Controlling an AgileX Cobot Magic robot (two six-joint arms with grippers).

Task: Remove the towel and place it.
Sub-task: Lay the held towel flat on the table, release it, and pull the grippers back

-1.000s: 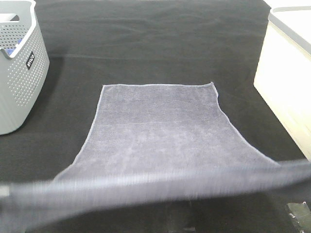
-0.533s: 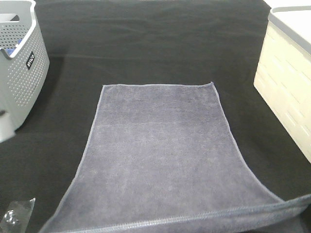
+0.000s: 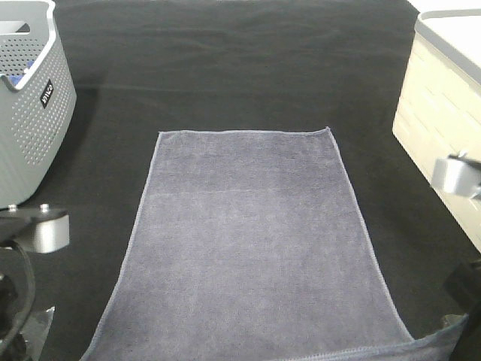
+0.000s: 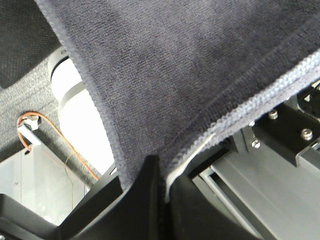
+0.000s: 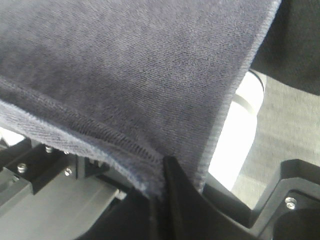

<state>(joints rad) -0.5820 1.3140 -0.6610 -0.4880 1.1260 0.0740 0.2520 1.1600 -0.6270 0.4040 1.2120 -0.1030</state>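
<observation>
The greyish-purple towel lies spread flat on the black table cloth, its far hem in the middle and its near end at the bottom edge of the high view. My left gripper is shut on the towel's near left corner, its black fingers pinching the hemmed edge. My right gripper is shut on the near right corner, which shows slightly raised in the high view. Only parts of both arms show there; the fingertips are below the frame.
A grey perforated basket stands at the far left. A cream box with a grey lid stands along the right edge. The black cloth covers the table around the towel.
The towel's near edge, raised as a blurred band a second ago, has come down and toward the front. The towel now lies flat and longer. Both arms have come into view at the sides.
</observation>
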